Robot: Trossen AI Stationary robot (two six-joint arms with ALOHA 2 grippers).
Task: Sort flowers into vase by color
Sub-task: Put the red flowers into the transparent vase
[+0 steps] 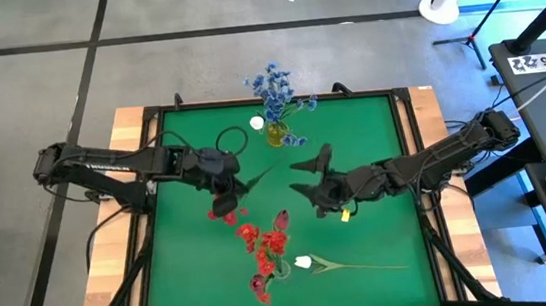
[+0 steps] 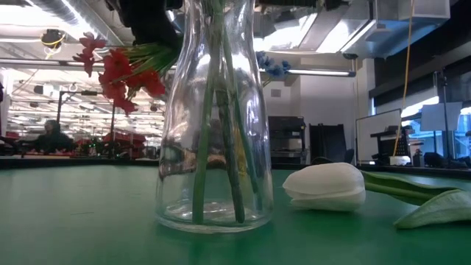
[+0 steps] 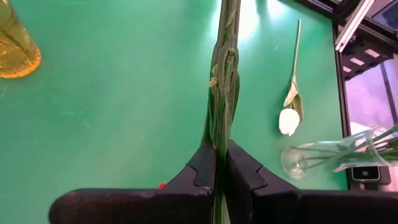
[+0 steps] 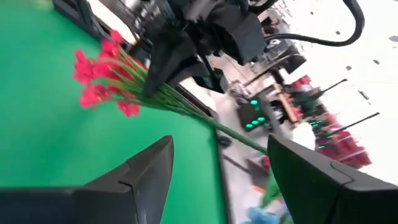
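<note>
L gripper (image 1: 224,185) sits over the green mat (image 1: 352,135), fingers (image 3: 202,171) clamped on the stalk of a red flower (image 4: 99,81). Stalk runs straight out between the pads in the L wrist view; red cluster hangs just below the gripper in the high view, off the mat. R wrist view shows the same stem w/ red blooms held by the L arm, leaves and stalk trailing toward the R arm.

R gripper (image 1: 313,174) is near the L one, across the mat centre, fingers (image 4: 146,171) spread wide, nothing between them. A small yellow bit shows just beside its wrist.

Clear glass vase (image 2: 213,118) stands toward the near edge from the L gripper, w/ red flowers already in it (image 1: 265,242); green stalks reach its bottom in the low view. A dark red bud (image 1: 260,287) lies at its far side; can't tell if in the vase or on the mat.

White tulip (image 2: 326,187) lies flat on the mat just beside that vase, stalk pointing away toward the R arm's side, apart from both grippers.

Yellow vase (image 1: 275,133) w/ blue flowers (image 1: 275,87) stands at the far edge, beyond both grippers. A white bud (image 1: 256,123) shows just beside it.

A person sits far back in the room in the low view.
</note>
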